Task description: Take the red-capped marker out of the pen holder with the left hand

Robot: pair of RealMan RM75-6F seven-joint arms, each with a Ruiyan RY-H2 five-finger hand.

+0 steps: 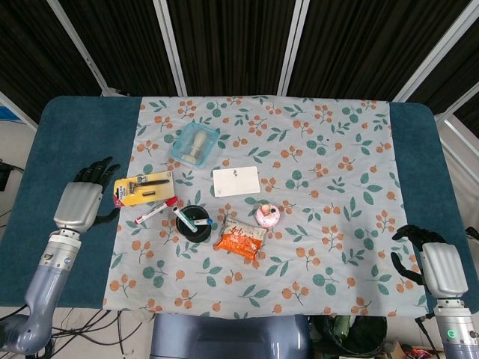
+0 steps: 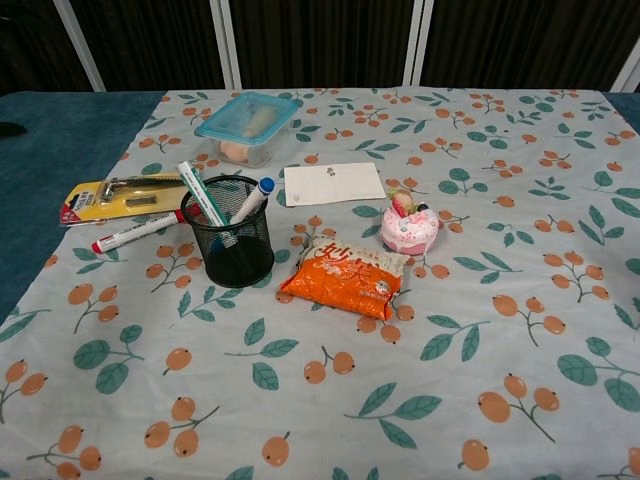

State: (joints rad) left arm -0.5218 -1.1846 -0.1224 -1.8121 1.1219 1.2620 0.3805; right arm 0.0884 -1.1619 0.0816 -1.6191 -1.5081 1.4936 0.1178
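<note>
The red-capped marker [image 1: 156,210] [image 2: 137,231] lies flat on the floral cloth, just left of the black mesh pen holder [image 1: 193,223] [image 2: 228,231]. Two other pens still stand in the holder. My left hand [image 1: 80,198] hovers over the blue table edge, left of the marker, fingers spread and holding nothing. My right hand [image 1: 430,262] stays at the near right corner with its fingers curled loosely and nothing in it. Neither hand is clearly visible in the chest view.
A yellow blister pack with a tool [image 1: 146,187] lies right behind the marker. A clear lidded box [image 1: 194,143], a white card [image 1: 236,181], a pink cake toy [image 1: 267,215] and an orange snack bag [image 1: 241,239] surround the holder.
</note>
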